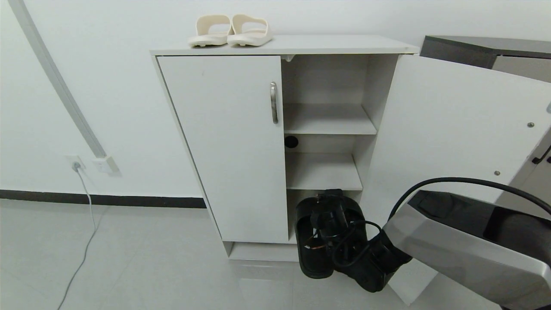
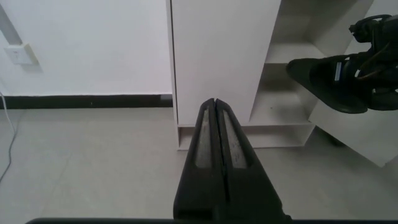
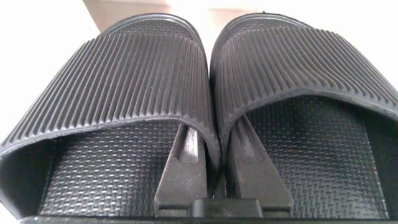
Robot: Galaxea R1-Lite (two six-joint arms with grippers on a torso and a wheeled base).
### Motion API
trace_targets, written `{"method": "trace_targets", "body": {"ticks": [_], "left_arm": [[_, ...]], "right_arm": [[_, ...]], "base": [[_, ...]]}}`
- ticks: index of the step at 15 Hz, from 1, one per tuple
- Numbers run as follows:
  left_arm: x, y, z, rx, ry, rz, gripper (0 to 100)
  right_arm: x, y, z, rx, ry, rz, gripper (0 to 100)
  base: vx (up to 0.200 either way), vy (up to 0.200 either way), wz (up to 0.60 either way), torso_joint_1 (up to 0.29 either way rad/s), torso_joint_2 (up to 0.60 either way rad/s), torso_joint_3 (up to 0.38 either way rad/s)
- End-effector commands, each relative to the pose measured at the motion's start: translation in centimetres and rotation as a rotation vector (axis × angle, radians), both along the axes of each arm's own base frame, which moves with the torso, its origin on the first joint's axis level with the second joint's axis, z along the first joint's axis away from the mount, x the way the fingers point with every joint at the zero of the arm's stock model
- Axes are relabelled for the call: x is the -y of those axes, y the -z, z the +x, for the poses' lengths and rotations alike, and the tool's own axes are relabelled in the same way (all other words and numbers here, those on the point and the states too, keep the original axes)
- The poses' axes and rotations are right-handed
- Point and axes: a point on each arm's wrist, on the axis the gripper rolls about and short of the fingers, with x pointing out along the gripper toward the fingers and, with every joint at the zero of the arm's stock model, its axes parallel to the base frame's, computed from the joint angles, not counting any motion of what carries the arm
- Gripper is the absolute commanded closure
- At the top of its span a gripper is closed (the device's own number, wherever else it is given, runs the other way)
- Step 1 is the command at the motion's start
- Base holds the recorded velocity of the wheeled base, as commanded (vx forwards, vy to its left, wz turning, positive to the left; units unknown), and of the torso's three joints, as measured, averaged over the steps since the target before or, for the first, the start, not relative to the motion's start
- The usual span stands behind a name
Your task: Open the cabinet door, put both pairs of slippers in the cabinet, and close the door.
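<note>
**A:** White cabinet [image 1: 335, 43], right door [image 1: 447, 125] wide open so the shelves are reachable. Black slippers [image 1: 318, 232] are held at the bottom compartment's mouth, toes in. Cream slippers [image 1: 230, 31] sit on top, not yet stowed.

**B:** How's it carrying both black ones?

**A:** Right gripper [image 3: 211, 143] has a finger under each strap, pinching the inner edges together, so the pair goes as one. Left gripper [image 2: 214, 106] is pressed closed and empty, out of the way I'd guess.
</note>
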Motion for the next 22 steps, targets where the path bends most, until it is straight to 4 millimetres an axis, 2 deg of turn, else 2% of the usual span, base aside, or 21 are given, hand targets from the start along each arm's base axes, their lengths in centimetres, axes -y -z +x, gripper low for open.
{"method": "trace_targets", "body": {"ticks": [1,4,6,13,22], "left_arm": [[0.0,0.0,0.0,0.0,0.0,0.0,100],[0.0,0.0,0.0,-0.002,-0.001,-0.002,100],[0.0,0.0,0.0,-0.002,-0.001,-0.003,100],[0.0,0.0,0.0,-0.002,0.0,-0.003,100],[0.0,0.0,0.0,-0.002,0.0,-0.002,100]], "right_arm": [[-0.1,0.1,0.0,0.0,-0.002,0.004,100],[-0.4,1.8,0.3,0.039,0.01,0.034,100],[-0.5,1.3,0.6,0.12,0.001,0.07,100],[-0.1,0.9,0.8,0.148,0.007,0.076,100],[0.2,0.8,1.1,0.159,0.016,0.074,100]], "base": [[0.0,0.0,0.0,0.002,0.0,-0.198],[0.0,0.0,0.0,0.002,0.0,-0.057],[0.0,0.0,0.0,0.0,0.0,0.0],[0.0,0.0,0.0,0.0,0.0,0.0],[0.2,0.0,0.0,0.002,0.0,0.001]]}}
